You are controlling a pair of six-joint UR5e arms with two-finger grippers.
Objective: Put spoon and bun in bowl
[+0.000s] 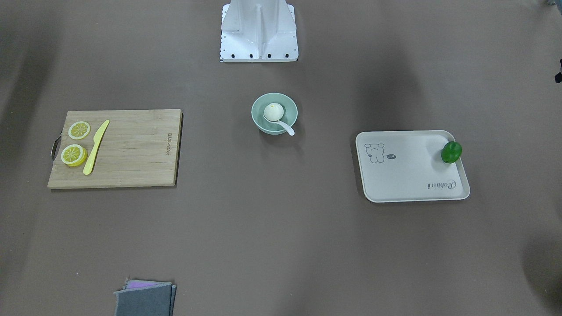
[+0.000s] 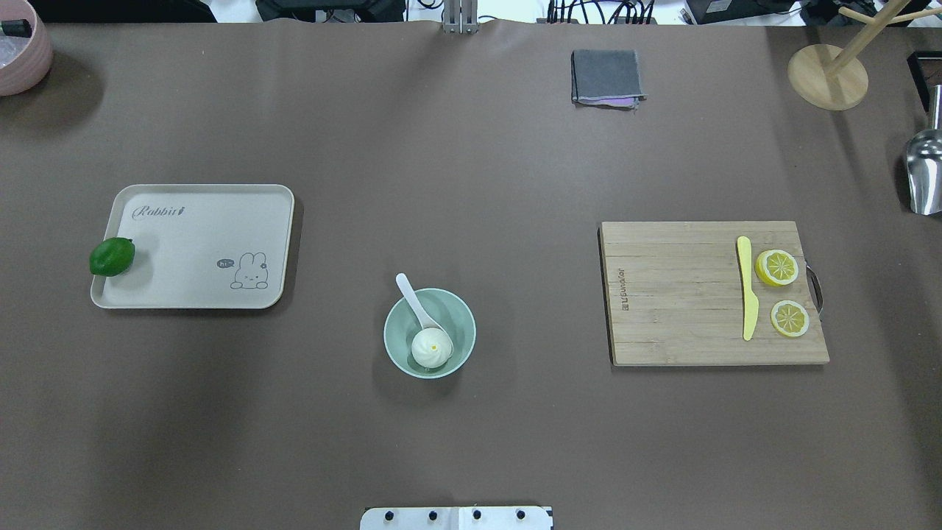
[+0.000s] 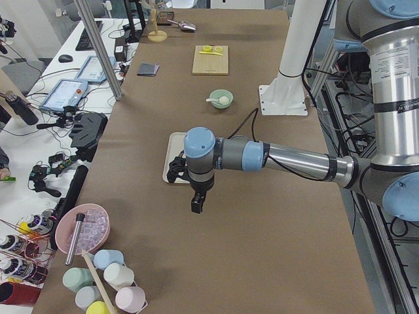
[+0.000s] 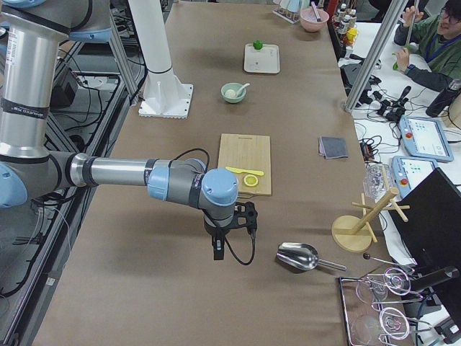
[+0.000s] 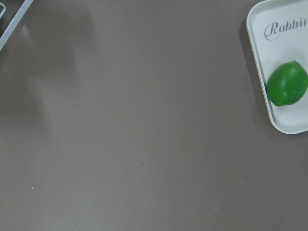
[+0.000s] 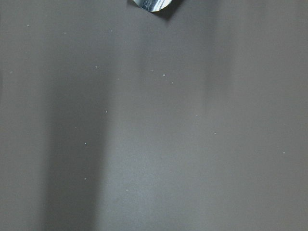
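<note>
The pale mint-green bowl [image 1: 254,115] stands at the table's middle, in front of the robot's base; it also shows in the overhead view [image 2: 461,318]. The white pleated bun [image 1: 272,111] [image 2: 431,347] lies inside it. The white spoon [image 1: 285,127] [image 2: 410,295] has its scoop in the bowl beside the bun and its handle leaning out over the rim. My left gripper [image 3: 196,203] hangs over the table's left end, past the tray. My right gripper [image 4: 218,251] hangs over the right end, near the metal scoop. I cannot tell whether either is open or shut.
A cream tray [image 2: 199,243] holds a green lime [image 2: 112,256] at its outer edge. A wooden cutting board [image 2: 677,294] carries two lemon slices [image 2: 777,267] and a yellow knife [image 2: 747,287]. A folded grey cloth [image 2: 606,77], a metal scoop [image 2: 924,173] and a wooden rack [image 2: 828,76] stand further off.
</note>
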